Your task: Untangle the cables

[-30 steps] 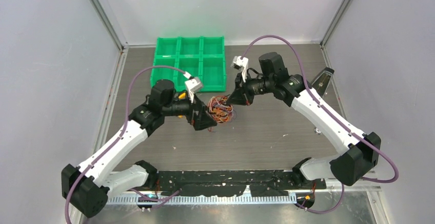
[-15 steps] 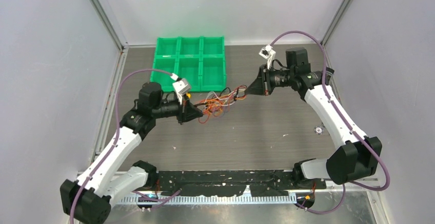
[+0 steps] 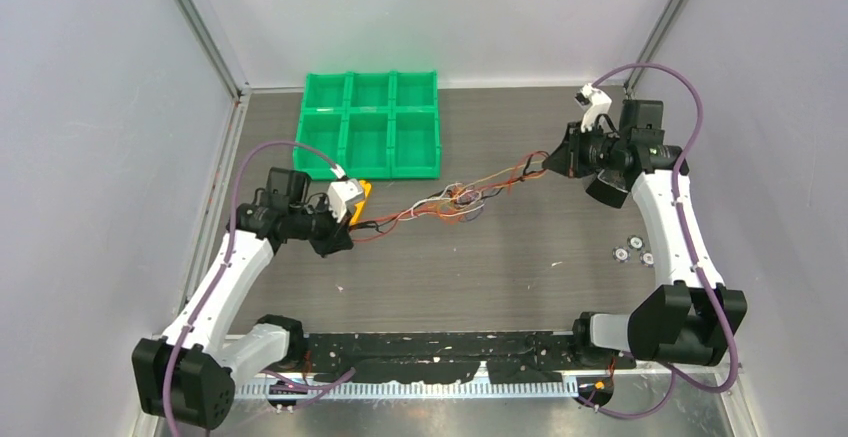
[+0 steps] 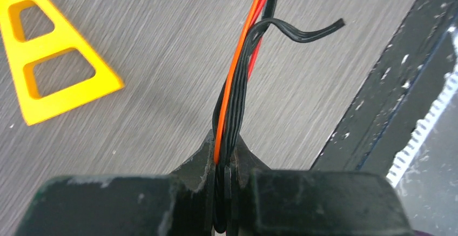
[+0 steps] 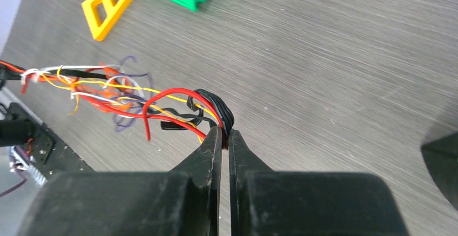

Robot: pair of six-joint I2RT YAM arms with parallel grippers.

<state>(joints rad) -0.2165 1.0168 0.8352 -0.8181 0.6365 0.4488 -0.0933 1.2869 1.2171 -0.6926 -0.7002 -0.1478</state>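
The cables (image 3: 455, 197) hang stretched in a long strand above the table between both grippers, with a knot of orange, white, red and purple loops near the middle (image 5: 105, 93). My left gripper (image 3: 345, 232) is shut on the strand's left end; orange, red and black wires (image 4: 237, 101) run out from between its jaws. At the strand's right end my right gripper (image 3: 552, 160) is shut on a looped bunch of black and red wires (image 5: 219, 112). One black wire end (image 4: 318, 29) curls free.
A green six-compartment tray (image 3: 370, 122) sits at the back of the table. A yellow triangular frame (image 4: 51, 58) lies on the table beside the left gripper. Small round white pieces (image 3: 632, 250) lie at the right. Black tape (image 3: 440, 352) lines the near edge.
Both arms have pulled apart, the left one leftward and the right one far to the right. The clump of cables has been drawn out into a long strand. The left gripper has shut on the cables.
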